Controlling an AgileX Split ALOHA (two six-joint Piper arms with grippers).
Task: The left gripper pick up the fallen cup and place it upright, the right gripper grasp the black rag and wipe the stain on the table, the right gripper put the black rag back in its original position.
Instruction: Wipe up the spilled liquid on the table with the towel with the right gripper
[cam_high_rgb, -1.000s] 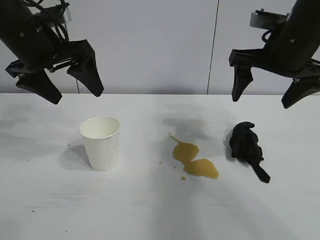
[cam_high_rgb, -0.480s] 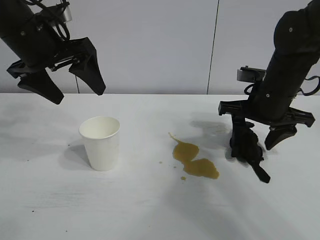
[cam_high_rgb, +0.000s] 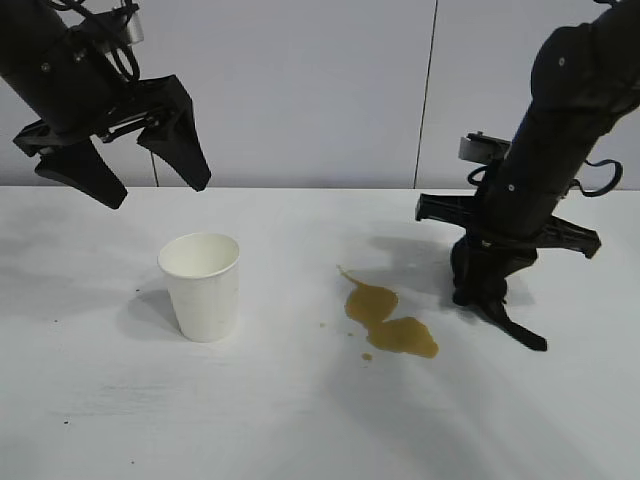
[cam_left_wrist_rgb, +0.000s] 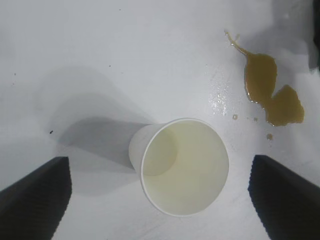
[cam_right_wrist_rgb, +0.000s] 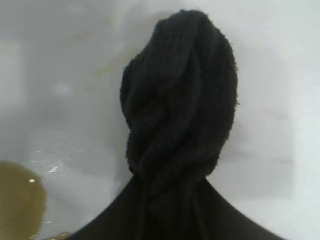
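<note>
Down onto the black rag (cam_high_rgb: 492, 281) the right hand (cam_high_rgb: 484, 290) has dropped since a second ago, when it hung spread well above it; now its fingers are pressed in around the bundle, pinching it against the tabletop (cam_high_rgb: 300, 420), with only the thin tail strip trailing out toward five o'clock. Over at ten o'clock from the cup (cam_high_rgb: 201, 286), the left hand (cam_high_rgb: 130, 170) hasn't budged; it hangs in the air, spread wide, holding nothing. That cup already stands upright, mouth up. Between cup and rag lies the stain (cam_high_rgb: 388, 320), a glossy yellow-brown puddle just beside the rag at its eight o'clock, unwiped. From where I stand the worry is the grip: the cloth is lumpy and soft, so the fingers may catch only a fold and let the bundle unravel or slip when dragged. A shallow pinch would smear the liquid wider instead of soaking it
</note>
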